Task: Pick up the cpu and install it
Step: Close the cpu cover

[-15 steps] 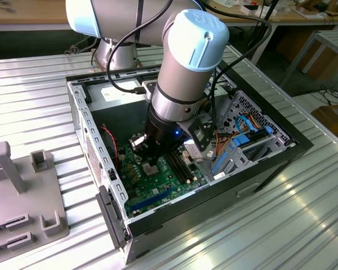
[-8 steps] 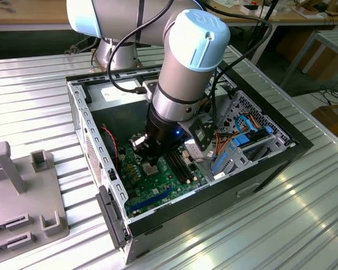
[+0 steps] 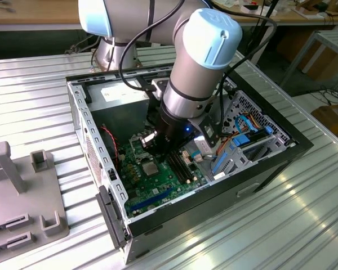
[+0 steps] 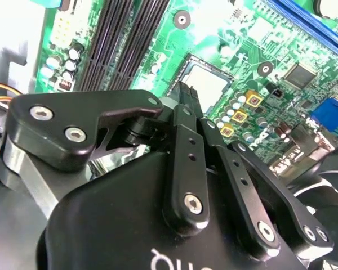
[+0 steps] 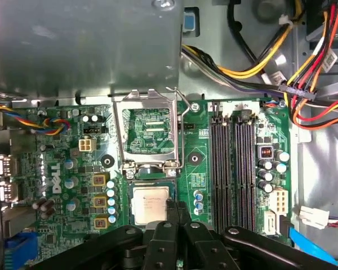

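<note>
Gripper (image 5: 174,211) hovering over the seated cpu (image 5: 149,203)

Its fingers are sitting pinched narrow, holding nothing, just above the cpu in the motherboard (image 5: 197,180) socket, the retention frame (image 5: 146,132) standing open.

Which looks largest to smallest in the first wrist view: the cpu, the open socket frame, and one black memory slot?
1. Open socket frame, flipped up, covers the most area.
2. cpu, partly hidden by the gripper, looks smaller.
3. One memory slot is the longest but very narrow; its rank against the cpu is unsure.
</note>
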`<move>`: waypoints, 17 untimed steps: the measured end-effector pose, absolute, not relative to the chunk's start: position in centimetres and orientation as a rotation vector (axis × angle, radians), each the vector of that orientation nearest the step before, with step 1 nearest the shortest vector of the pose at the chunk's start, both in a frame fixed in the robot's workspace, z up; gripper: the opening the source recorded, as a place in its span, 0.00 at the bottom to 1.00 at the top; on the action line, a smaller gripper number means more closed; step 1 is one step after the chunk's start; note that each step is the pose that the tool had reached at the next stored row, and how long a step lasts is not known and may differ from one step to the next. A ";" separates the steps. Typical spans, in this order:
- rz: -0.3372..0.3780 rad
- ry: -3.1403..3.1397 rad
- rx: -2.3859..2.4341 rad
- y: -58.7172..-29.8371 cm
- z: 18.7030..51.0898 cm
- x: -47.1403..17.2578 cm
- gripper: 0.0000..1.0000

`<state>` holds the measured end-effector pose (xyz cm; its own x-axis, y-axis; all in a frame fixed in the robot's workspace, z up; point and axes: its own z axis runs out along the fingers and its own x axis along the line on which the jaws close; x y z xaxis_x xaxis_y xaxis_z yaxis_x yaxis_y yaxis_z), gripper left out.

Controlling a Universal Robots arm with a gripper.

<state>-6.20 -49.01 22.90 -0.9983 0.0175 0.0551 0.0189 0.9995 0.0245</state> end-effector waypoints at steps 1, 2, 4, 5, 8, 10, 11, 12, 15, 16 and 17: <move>-0.038 -3.086 -0.011 -49.0 22.9 -6.2 0.11; -0.037 -3.085 0.029 -49.0 23.0 -6.2 0.11; -0.036 -3.084 0.070 -49.0 23.0 -6.1 0.11; -0.035 -3.082 0.106 -49.0 23.0 -6.0 0.11; -0.034 -3.076 0.182 -49.0 23.0 -5.9 0.11; -0.037 -3.072 0.231 -49.0 23.0 -5.6 0.11; -0.036 -3.071 0.246 -48.9 23.0 -5.4 0.11; -0.036 -3.069 0.264 -48.9 23.0 -5.3 0.11; -0.035 -3.059 0.349 -48.9 23.0 -5.2 0.11; -0.034 -3.052 0.400 -48.9 23.0 -5.2 0.11; -0.032 -3.044 0.456 -48.9 23.0 -5.2 0.11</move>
